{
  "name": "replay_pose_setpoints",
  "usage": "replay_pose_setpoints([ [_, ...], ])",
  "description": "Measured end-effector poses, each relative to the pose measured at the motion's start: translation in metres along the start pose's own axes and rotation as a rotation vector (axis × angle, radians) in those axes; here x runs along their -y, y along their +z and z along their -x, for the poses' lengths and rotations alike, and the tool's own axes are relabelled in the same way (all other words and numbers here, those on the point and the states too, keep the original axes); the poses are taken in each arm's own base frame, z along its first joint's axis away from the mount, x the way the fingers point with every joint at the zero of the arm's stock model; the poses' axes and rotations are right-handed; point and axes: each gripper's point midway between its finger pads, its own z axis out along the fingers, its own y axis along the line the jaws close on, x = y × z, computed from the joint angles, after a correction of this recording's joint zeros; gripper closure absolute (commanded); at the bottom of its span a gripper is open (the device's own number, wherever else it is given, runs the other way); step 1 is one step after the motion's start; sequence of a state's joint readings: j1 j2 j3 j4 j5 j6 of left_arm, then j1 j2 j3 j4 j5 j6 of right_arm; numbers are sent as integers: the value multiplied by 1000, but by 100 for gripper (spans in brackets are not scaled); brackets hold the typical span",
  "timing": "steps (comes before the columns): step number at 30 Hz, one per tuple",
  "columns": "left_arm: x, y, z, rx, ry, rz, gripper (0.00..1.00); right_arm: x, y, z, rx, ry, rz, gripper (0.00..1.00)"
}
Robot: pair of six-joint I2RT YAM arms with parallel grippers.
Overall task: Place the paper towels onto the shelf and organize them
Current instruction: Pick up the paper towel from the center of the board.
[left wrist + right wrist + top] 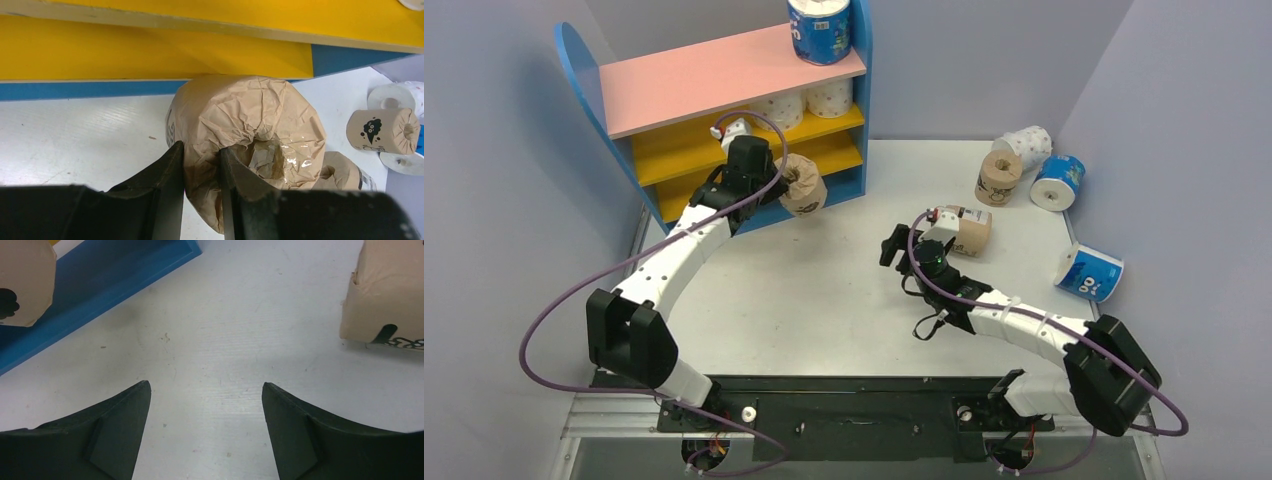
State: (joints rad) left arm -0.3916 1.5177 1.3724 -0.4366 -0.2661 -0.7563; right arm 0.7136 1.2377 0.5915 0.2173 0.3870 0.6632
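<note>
three paper towels sit on the shelf [714,75]: a blue-and-white roll [820,30] stands upright at the right end of the pink top board, and two white dotted rolls [829,97] stand side by side on the upper yellow board below it. just in front of the shelf's lower boards, the left gripper [200,155] holds a tan roll [250,125] off the table [824,290], pinching its crumpled rim with one finger inside the hollow core and the other against the outer wrap. the core end faces back toward the gripper, so the roll's long axis runs roughly in line with the fingers, toward the right. the right gripper [205,387] hangs wide open over bare table near the middle, holding nothing. a second tan roll [969,230] lies on its side just to its right, long axis roughly left to right. at the far right a third tan roll [998,177], a white dotted roll [1028,145] and a blue-and-white roll [1058,181] cluster close together. another blue-and-white roll [1091,271] lies on its side nearer, by the right edge.
</note>
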Motion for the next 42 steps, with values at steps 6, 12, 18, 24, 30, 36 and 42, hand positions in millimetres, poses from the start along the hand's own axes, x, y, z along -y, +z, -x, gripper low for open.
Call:
replay_pose_setpoints([
  [6, -8, 5, 16, 22, -18, 33, 84, -16, 19, 11, 55, 45, 17, 26],
  [12, -15, 7, 31, 43, -34, 54, 84, -41, 45, 23, 131, 97, 72, 26],
  [18, -16, 14, 28, 23, -27, 73, 83, -78, 76, 23, 111, 45, 136, 26],
  [24, -16, 17, 30, 18, -29, 78, 82, -106, 75, 39, 172, 15, 227, 26],
  [30, -15, 17, 32, 6, -31, 98, 80, -132, 87, 38, 206, -34, 282, 25],
  [36, -14, 19, 33, -4, -41, 128, 75, -160, 97, 41, 231, -64, 332, 25],
  [42, -13, 20, 33, -9, -40, 134, 69, -180, 105, 54, 276, -60, 369, 25],
])
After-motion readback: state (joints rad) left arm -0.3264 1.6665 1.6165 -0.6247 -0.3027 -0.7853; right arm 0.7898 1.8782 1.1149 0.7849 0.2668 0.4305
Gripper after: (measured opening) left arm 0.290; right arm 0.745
